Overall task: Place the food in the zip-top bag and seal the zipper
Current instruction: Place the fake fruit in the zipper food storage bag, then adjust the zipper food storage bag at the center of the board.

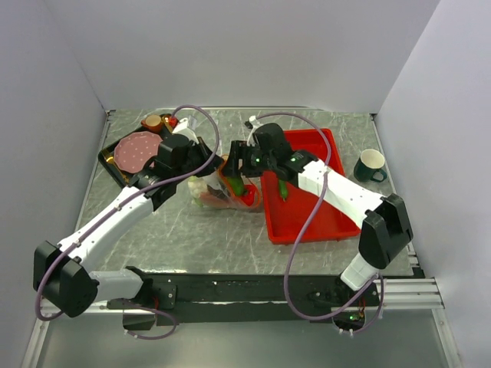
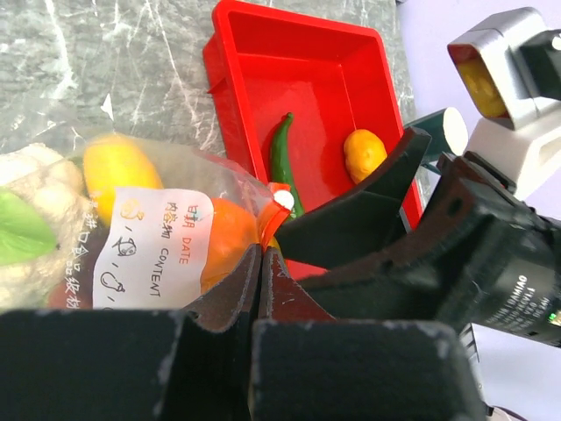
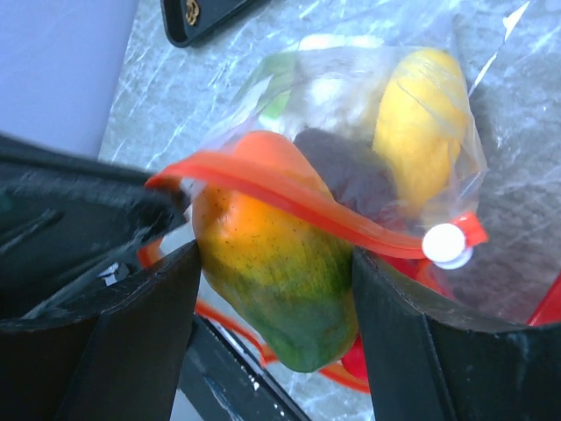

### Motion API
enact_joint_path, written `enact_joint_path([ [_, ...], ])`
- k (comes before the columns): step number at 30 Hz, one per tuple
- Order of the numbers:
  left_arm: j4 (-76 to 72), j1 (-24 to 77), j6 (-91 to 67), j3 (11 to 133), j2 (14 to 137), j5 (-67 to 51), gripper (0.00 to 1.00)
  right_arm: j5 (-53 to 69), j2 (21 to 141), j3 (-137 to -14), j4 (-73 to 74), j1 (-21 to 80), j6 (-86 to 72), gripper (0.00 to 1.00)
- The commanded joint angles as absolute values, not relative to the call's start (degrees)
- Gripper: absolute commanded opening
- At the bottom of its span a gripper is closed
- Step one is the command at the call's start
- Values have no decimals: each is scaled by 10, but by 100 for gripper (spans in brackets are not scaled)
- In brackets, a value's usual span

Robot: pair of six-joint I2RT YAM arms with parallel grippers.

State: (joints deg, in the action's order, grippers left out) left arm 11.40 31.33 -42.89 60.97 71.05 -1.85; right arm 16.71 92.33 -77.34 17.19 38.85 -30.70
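Note:
The clear zip-top bag (image 1: 205, 192) lies on the table left of the red tray. Inside it are a yellow fruit (image 3: 425, 123), a red pepper, a dark piece (image 3: 344, 171) and a white-green vegetable (image 3: 308, 81). My left gripper (image 2: 260, 249) is shut on the orange-red zipper (image 2: 267, 224) at the bag's mouth. My right gripper (image 3: 273, 254) holds an orange-green fruit (image 3: 280, 289), whose top sits under the zipper strip (image 3: 289, 197) in the open mouth. The white slider (image 3: 443, 243) is at the strip's right end.
The red tray (image 1: 307, 218) on the right holds a green chili (image 2: 281, 162) and a small orange piece (image 2: 363, 153). A pink plate (image 1: 136, 151) on a black tray sits at the back left. A dark mug (image 1: 370, 165) stands right of the red tray.

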Motion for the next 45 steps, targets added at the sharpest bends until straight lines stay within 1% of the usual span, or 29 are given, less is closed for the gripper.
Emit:
enact_joint_path([
  [1, 98, 312, -432, 636, 680, -13, 1, 131, 926, -808, 147, 397, -311, 72],
  [3, 103, 312, -431, 642, 678, -6, 1, 105, 914, -805, 148, 398, -307, 79],
  [4, 104, 312, -431, 644, 677, -2, 1, 93, 909, -804, 151, 397, -304, 86],
  [8, 112, 312, -432, 648, 674, -2, 1, 35, 866, -788, 158, 397, -286, 99],
  [11, 116, 311, -437, 650, 672, 22, 1, 5, 832, -774, 164, 396, -280, 100],
  [15, 132, 311, -436, 657, 671, 56, 1, -71, 786, -742, 171, 389, -279, 100],
  [17, 136, 310, -432, 656, 671, 64, 1, -59, 778, -727, 182, 378, -278, 99],
  [18, 140, 310, -432, 657, 671, 63, 1, -40, 780, -723, 190, 366, -277, 98],
  [21, 132, 309, -435, 654, 674, 53, 1, -29, 792, -701, 212, 360, -269, 85],
  [22, 130, 310, -438, 651, 676, 50, 1, -6, 794, -692, 213, 359, -268, 73],
  [24, 129, 310, -439, 651, 678, 48, 1, 19, 795, -665, 210, 359, -275, 65],
  [25, 128, 310, -440, 652, 680, 47, 1, 45, 794, -655, 199, 359, -286, 56],
  [26, 128, 310, -439, 652, 680, 47, 1, 58, 790, -636, 193, 359, -291, 53],
  [27, 128, 310, -439, 653, 681, 47, 1, 66, 788, -626, 189, 359, -298, 47],
  [28, 129, 310, -439, 655, 684, 46, 1, 70, 787, -616, 179, 359, -311, 36],
  [29, 129, 310, -438, 656, 683, 47, 1, 80, 780, -598, 172, 360, -315, 34],
  [31, 130, 309, -438, 656, 683, 47, 1, 84, 773, -585, 160, 360, -329, 34],
  [39, 127, 309, -440, 650, 681, 44, 1, 84, 780, -575, 160, 360, -326, 40],
  [45, 127, 309, -439, 653, 684, 38, 1, 80, 826, -602, 177, 359, -320, 42],
])
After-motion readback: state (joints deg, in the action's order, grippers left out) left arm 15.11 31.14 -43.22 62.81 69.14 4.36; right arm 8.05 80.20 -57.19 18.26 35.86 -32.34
